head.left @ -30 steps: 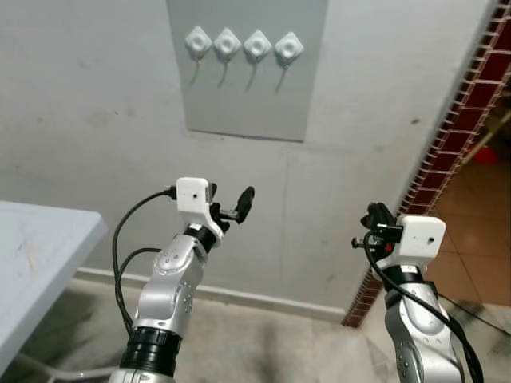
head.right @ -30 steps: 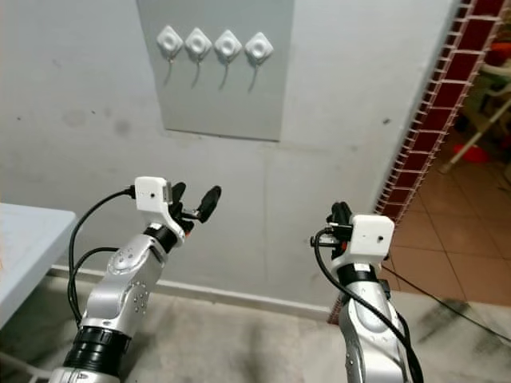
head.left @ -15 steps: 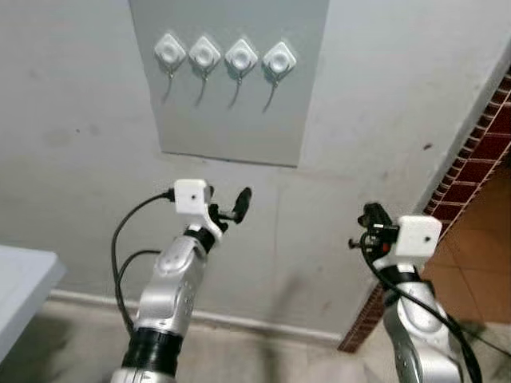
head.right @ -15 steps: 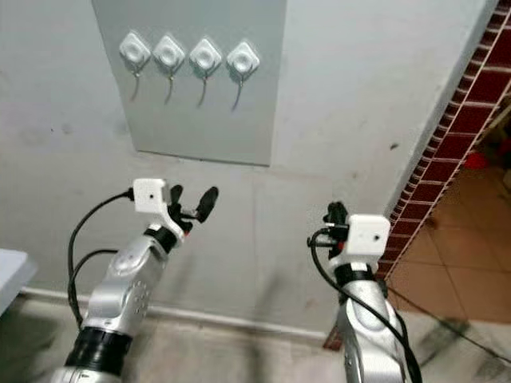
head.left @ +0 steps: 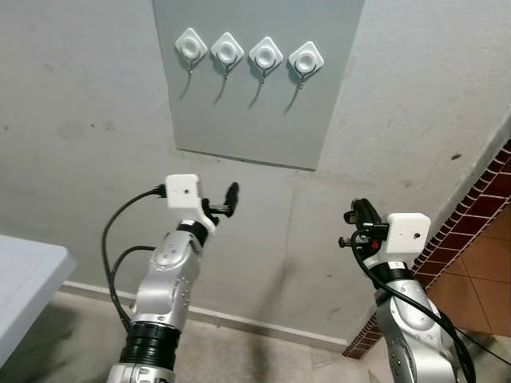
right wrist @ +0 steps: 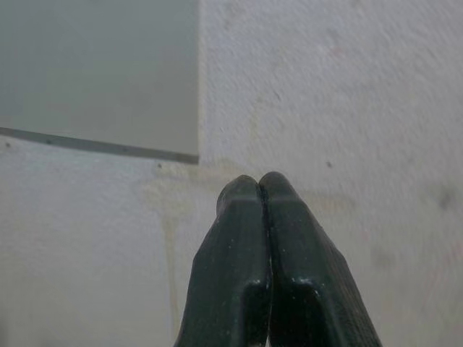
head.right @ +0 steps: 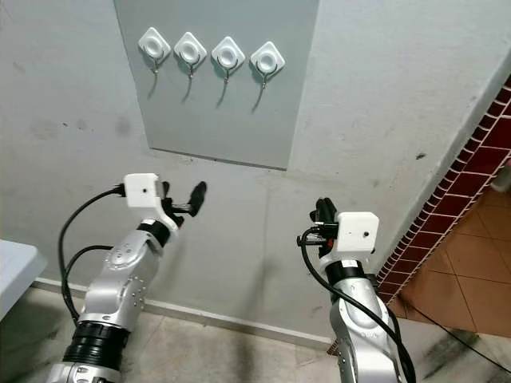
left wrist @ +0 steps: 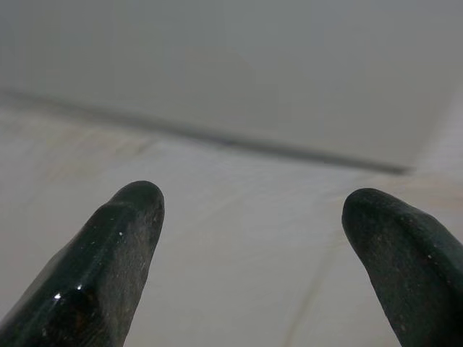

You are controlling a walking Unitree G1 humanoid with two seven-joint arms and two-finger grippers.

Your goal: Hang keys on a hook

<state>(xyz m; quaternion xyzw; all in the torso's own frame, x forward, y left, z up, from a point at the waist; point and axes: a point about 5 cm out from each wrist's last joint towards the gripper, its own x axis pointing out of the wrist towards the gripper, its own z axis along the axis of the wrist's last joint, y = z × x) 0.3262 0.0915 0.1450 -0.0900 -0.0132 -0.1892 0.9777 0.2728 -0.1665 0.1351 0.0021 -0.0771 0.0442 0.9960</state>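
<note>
Four white hooks [head.left: 249, 54] sit in a row on a grey panel [head.left: 254, 120] on the wall, all bare. Below, the left gripper [head.left: 223, 201] holds its fingers apart; the right gripper [right wrist: 259, 189] has fingers pressed together. A pale surface [head.left: 24, 279] edges the robot's left.

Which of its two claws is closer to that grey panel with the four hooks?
Left. The left gripper sits just under the grey panel, jaws open. The right gripper is lower and off to the panel's right, jaws shut.

You see the white table [head.left: 24, 275] cut off by the picture's left edge; the four hooks [head.left: 248, 56] carry nothing.
</note>
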